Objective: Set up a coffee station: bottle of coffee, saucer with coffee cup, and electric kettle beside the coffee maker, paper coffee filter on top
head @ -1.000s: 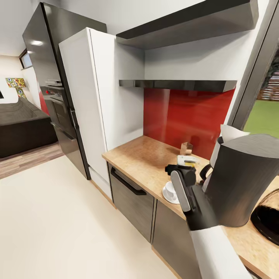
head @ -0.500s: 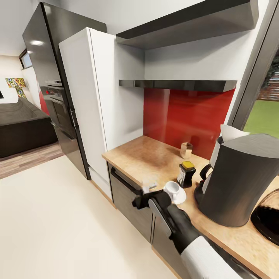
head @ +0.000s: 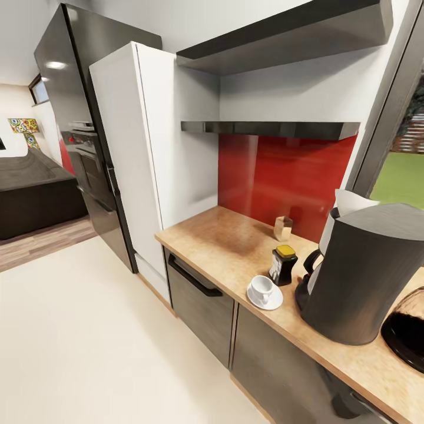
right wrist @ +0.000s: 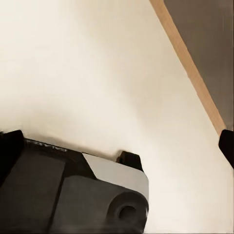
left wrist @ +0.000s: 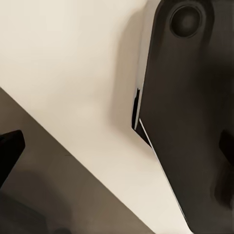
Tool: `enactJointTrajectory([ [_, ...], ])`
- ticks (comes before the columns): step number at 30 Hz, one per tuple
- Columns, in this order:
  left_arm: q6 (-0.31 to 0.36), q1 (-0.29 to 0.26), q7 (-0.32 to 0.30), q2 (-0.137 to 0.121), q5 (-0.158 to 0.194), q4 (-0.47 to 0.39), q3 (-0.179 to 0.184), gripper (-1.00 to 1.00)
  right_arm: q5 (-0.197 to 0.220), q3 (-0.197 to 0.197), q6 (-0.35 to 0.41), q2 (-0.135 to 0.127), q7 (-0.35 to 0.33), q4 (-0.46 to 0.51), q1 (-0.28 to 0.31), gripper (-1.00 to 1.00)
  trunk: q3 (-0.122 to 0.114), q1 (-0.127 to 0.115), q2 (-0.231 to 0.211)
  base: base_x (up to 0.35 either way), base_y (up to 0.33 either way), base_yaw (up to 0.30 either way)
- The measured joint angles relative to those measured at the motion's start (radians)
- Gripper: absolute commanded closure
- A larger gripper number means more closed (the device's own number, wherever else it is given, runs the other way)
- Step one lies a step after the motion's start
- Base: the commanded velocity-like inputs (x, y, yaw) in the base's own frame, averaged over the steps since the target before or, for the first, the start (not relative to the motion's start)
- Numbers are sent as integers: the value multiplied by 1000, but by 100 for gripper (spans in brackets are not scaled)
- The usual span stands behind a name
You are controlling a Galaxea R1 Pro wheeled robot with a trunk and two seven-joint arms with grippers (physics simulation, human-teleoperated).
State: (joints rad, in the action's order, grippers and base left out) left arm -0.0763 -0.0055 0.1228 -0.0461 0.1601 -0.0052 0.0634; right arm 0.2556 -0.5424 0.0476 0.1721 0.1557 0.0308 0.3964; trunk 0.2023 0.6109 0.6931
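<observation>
Up on the countertop (head: 218, 244), seen from the head view, the coffee maker (head: 359, 277) stands tall at the right, with the white filter (head: 347, 206) sitting on its top at the back edge. Just beside its base on the left is the coffee bottle (head: 283, 265), upright, yellow lid on. In front of the bottle lies the saucer (head: 264, 300) with the cup (head: 262, 289) standing on it, close to the counter's front edge. At the far right, touching the picture's border, the kettle (head: 406, 330) rests on the counter next to the maker. A small tan box (head: 283, 227) stands further back against the red splashback (head: 282, 176). The black shelf (head: 271, 128) above is bare. Grey cabinet fronts (head: 203, 306) run below, a white tall unit (head: 135, 165) and a dark fridge (head: 76, 129) stand to the left, over a pale floor (head: 88, 341).

From the left wrist view, pale floor (left wrist: 73, 73) and a dark robot part (left wrist: 190, 107) show; a black fingertip (left wrist: 9, 151) sits at one edge, another at the opposite edge, so the left gripper is spread, holding nothing.

From the right wrist view, floor (right wrist: 97, 73), a wooden strip (right wrist: 187, 63) and a dark robot part (right wrist: 73, 195) show. Two dark fingertips are at opposite edges, so the right gripper is spread.
</observation>
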Motion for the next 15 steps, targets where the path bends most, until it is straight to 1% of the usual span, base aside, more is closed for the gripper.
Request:
enactJointTrajectory([
  [1,-1,0,0,0,0,0,0,-100,1,1,-37,-22,1,1,-34,-100,0,0,0,0,0,0],
  [2,-1,0,0,1,0,-1,0,-100,0,0,-68,-38,1,0,-55,-100,0,0,0,0,0,0],
  [3,-5,0,0,1,1,-1,0,-100,3,2,-140,-61,1,0,-88,-100,0,0,0,0,0,0],
  [5,-10,0,0,1,1,-1,-1,-100,3,0,-193,-74,1,0,-113,-100,0,0,0,0,0,0],
  [8,-13,0,0,1,2,0,-2,-100,4,-1,-225,-83,1,-1,-135,-100,0,0,0,0,0,0],
  [15,-14,1,1,-3,6,0,-2,-100,0,0,-234,-85,3,3,-144,-100,0,0,0,0,0,0],
])
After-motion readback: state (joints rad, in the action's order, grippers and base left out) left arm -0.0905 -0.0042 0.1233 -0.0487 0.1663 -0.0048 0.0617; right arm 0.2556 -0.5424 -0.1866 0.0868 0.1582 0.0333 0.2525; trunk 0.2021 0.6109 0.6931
